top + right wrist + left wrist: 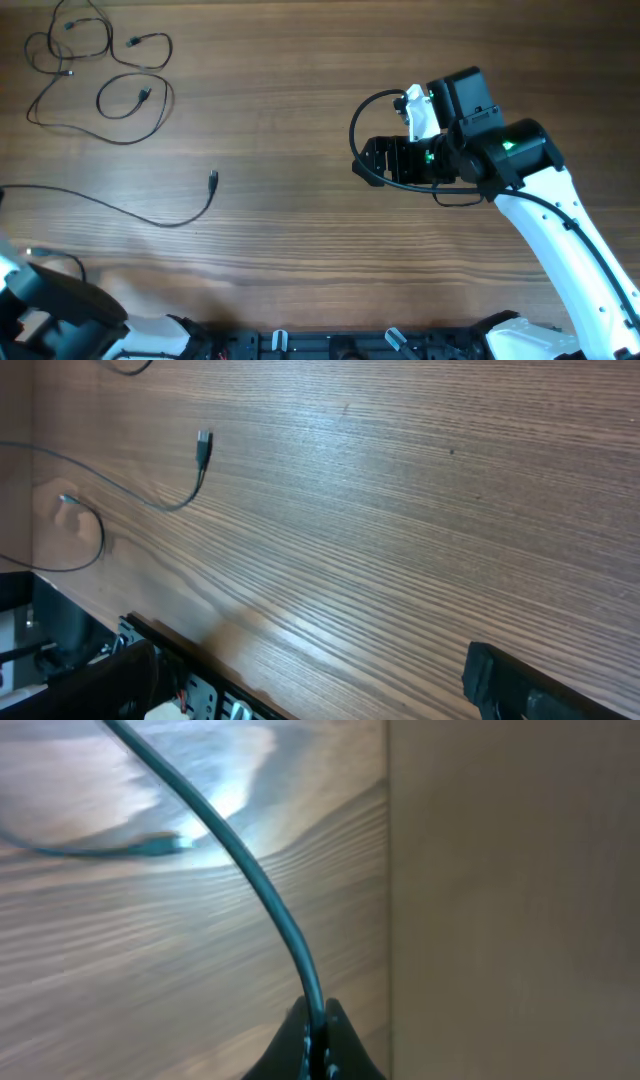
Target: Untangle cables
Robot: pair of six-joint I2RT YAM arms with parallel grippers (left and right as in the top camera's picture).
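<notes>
Overhead view: the coiled cables (141,96) lie in the far left corner of the wooden surface (300,240). One loose strand (150,218) runs apart from them, from the left edge to its plug (213,180). Your left fingers (295,1045) are pinched closed on this strand, as the left wrist view shows. Your right fingers (515,678) stand wide apart over the right side, holding nothing, well apart from every cable.

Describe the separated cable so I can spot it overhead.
On the left half of the table, below the tangle of looped cables in the far corner, lies a lone cable. It runs from the left edge in one long curve up to a plug, crossing nothing.
</notes>
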